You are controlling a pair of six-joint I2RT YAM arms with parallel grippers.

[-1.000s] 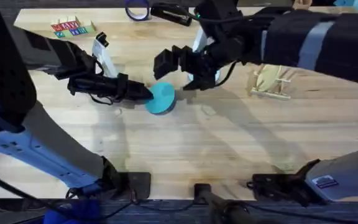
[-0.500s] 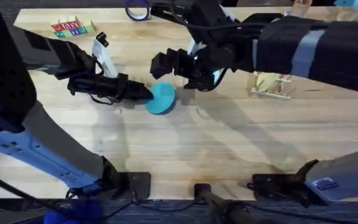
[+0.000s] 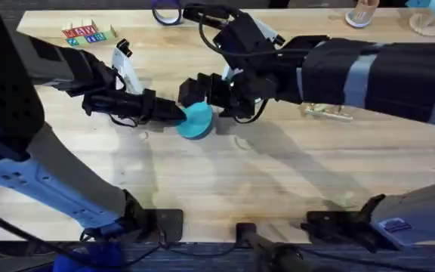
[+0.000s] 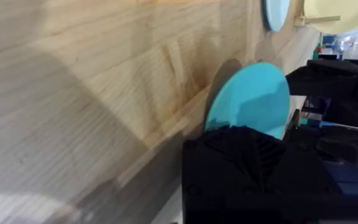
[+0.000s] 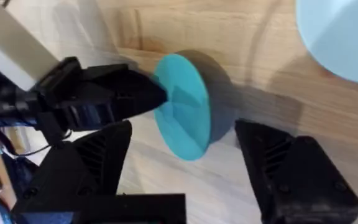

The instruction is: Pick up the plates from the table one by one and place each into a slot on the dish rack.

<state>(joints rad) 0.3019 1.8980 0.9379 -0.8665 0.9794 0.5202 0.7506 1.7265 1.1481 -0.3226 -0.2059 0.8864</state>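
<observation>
The teal plate point(image 3: 196, 119) stands on edge near the middle of the table point(image 3: 278, 174), pinched at its rim by the left gripper point(image 3: 178, 113), whose black fingers are closed on it. The right gripper point(image 3: 200, 89) hangs just beside it with fingers spread wide, one on each side of the plate, holding nothing. It looks like a handover is being set up. The pale blue plate point(image 5: 344, 37) lies flat on the wood nearby. The cream rack point(image 3: 328, 111) of thin bars sits well apart, mostly hidden under the right arm; a pale yellow plate point(image 4: 337, 14) seems to rest in it. Neither task plate is racked yet. Both are smooth, thin discs; the table shows plank grain.
</observation>
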